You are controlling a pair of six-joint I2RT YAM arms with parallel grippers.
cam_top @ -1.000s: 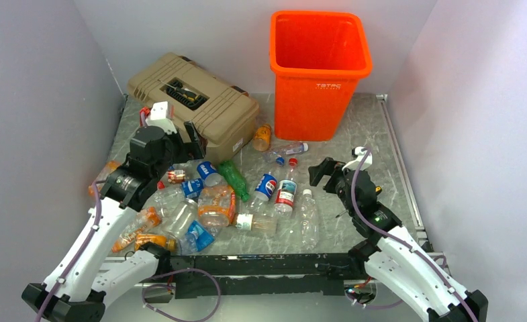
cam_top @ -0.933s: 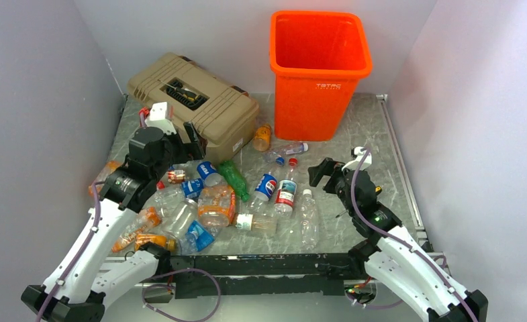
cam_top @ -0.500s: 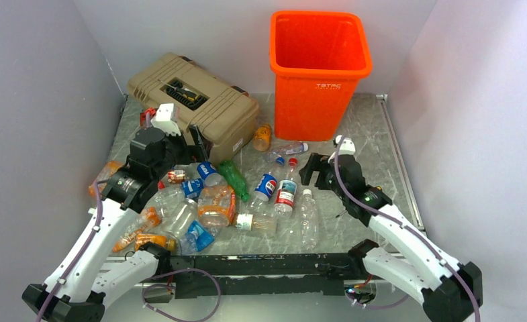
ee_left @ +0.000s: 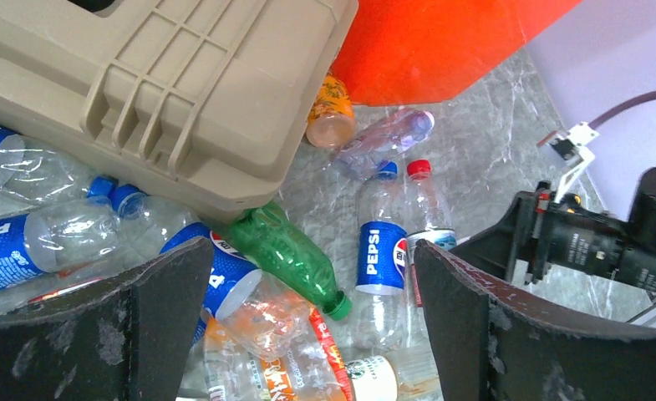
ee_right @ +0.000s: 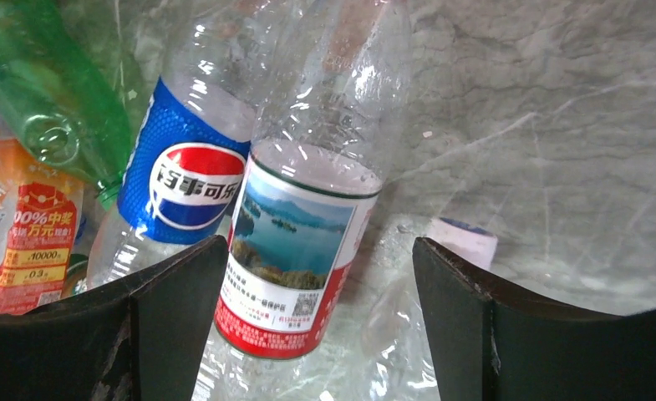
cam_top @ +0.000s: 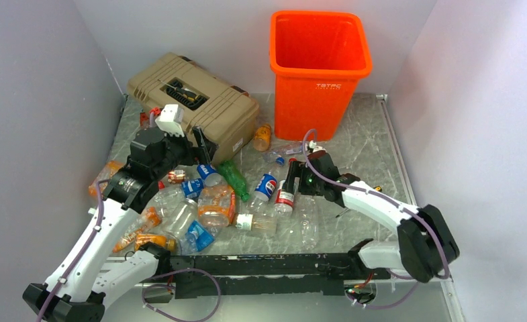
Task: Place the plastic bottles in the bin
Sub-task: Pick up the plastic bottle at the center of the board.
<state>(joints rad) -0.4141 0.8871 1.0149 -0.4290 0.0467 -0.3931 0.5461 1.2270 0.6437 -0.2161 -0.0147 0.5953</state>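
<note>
Left hand [cam_top: 205, 145] is held raised, jaws spread wide; right hand [cam_top: 299, 180] is stretched inward and low, jaws parted.

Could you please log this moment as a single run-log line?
left fingers: open over bottle pile | right fingers: open astride lake-label bottle | held: nothing | bin: no bottle seen inside

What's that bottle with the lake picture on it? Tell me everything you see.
The lake-label bottle is clear thin plastic, looks empty, with a red cap and a lake-photo label banded in red. It lies on its side on the grey marbled table, tight beside the Pepsi bottle. The right gripper hangs open over it.
</note>
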